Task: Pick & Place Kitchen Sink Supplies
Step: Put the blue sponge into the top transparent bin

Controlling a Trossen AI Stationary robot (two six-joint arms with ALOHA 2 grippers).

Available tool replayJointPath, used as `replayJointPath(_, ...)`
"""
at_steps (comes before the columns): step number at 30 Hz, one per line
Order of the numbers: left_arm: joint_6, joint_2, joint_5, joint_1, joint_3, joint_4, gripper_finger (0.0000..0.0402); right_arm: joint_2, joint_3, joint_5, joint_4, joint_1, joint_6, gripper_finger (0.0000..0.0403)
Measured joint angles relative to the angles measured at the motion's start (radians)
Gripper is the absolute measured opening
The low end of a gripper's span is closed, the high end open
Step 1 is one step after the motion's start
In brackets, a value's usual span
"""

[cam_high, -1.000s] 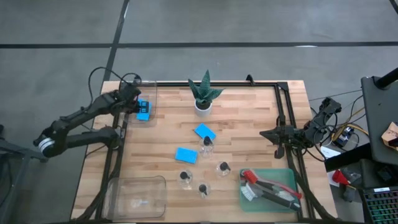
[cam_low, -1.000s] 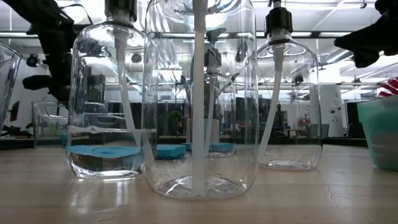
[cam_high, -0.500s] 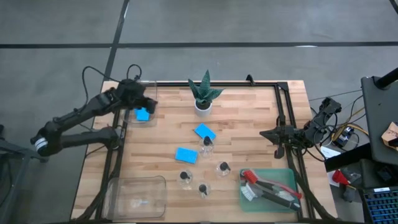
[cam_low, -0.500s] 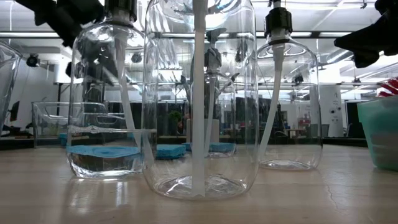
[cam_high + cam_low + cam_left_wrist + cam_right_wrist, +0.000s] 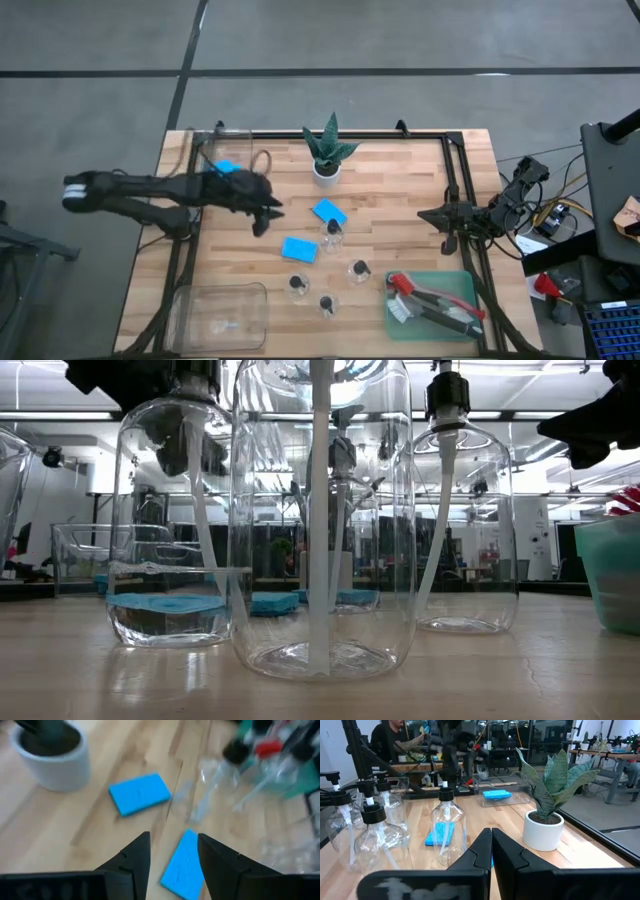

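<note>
Wooden table [image 5: 400,190], left gripper [image 5: 262,215] open-jawed over bare middle, sponges [image 5: 299,249] near

Three blue sponges [image 5: 299,249] show (one [image 5: 226,167] in the far clear bin [image 5: 244,150], two just ahead of the left gripper [image 5: 268,218]). Four bottles [image 5: 358,270]. Brushes [image 5: 435,303] overlap. One plant [image 5: 327,147].

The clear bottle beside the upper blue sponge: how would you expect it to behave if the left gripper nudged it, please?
The clear bottle looks empty, so probably light and easy to shove. It stands upright, tall for its base under a black pump cap, so a high nudge would likely tip it. Its rounded, smooth-looking wall may then roll or slip. The open left gripper hovers nearby.
</note>
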Motion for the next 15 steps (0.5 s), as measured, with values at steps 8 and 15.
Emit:
replayJointPath(8, 0.017, 0.214, 0.037, -0.041, 0.020, 0.000, 0.0153, 0.000, 0.000, 0.000, 0.000, 0.000, 0.000, 0.0008)
replayJointPath(15, 0.042, 0.358, 0.115, -0.043, 0.056, 0.002, 0.0154, 0.000, 0.000, 0.000, 0.000, 0.000, 0.000, 0.0008)
